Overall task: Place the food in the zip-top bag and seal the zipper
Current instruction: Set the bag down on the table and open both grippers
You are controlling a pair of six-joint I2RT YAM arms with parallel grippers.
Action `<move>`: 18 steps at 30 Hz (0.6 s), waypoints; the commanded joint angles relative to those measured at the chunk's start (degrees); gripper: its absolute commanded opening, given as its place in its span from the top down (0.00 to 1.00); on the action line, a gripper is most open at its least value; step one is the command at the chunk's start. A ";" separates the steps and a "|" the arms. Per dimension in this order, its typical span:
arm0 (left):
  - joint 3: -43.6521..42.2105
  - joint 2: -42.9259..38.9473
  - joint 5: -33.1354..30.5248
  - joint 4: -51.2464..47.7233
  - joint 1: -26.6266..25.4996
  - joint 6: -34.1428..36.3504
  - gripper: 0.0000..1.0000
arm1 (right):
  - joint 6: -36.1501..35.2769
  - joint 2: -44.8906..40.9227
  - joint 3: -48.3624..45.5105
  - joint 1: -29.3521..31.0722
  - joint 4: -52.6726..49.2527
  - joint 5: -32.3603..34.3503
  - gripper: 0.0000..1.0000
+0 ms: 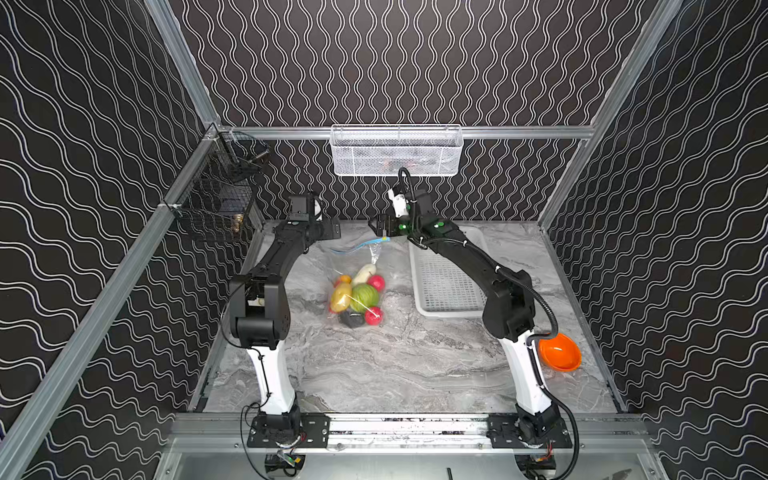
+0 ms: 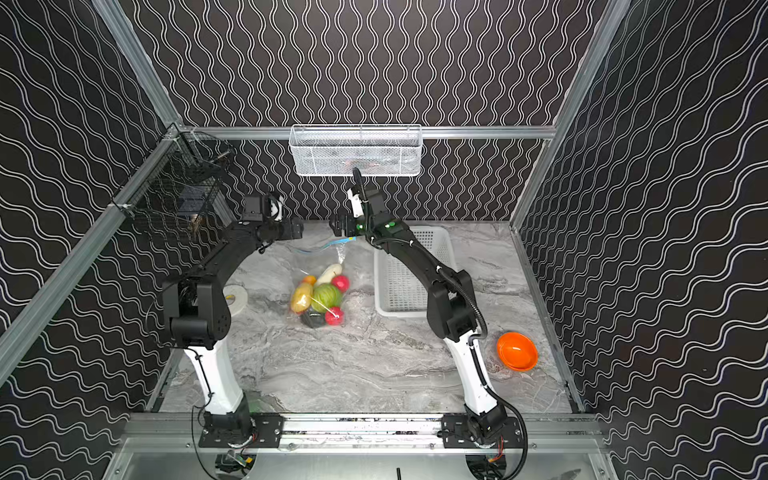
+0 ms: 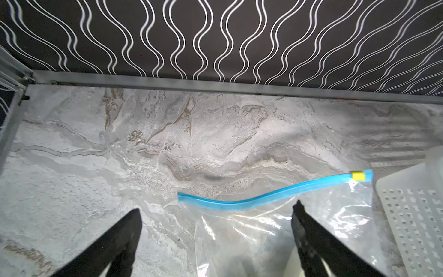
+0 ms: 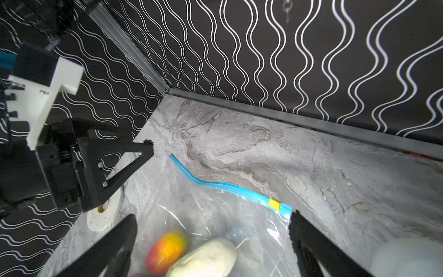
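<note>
The clear zip-top bag (image 1: 353, 266) lies on the marble table with the food (image 1: 358, 296) bunched at its near end: a green cabbage, a yellow potato, red rounds, a white radish (image 4: 203, 259) and an orange-yellow pepper (image 4: 167, 249). The blue zipper (image 3: 263, 196) runs as one closed band along the far mouth. Its yellow slider (image 3: 358, 176) sits at the end toward the white basket. My left gripper (image 3: 217, 207) hangs open over the mouth's left part. My right gripper (image 4: 213, 214) hangs open over the slider end. Neither holds anything.
A white perforated basket (image 1: 449, 282) stands right of the bag, under my right arm. An orange bowl (image 1: 559, 353) sits near right. A tape roll (image 2: 237, 297) lies left. A white mesh basket (image 1: 395, 151) and a black wire basket (image 1: 220, 199) hang on the walls.
</note>
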 commanded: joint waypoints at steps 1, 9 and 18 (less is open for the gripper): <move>-0.84 -2.02 -0.14 1.00 0.39 0.82 0.01 | 0.90 -2.59 -1.96 -0.10 1.04 0.77 0.01; -5.84 -7.47 2.92 2.84 0.63 1.92 0.01 | 1.55 -11.14 -13.29 -0.86 4.70 7.28 0.01; -17.74 -14.59 4.27 10.00 1.67 3.17 0.01 | 0.19 -26.66 -33.87 -3.61 12.31 13.83 0.01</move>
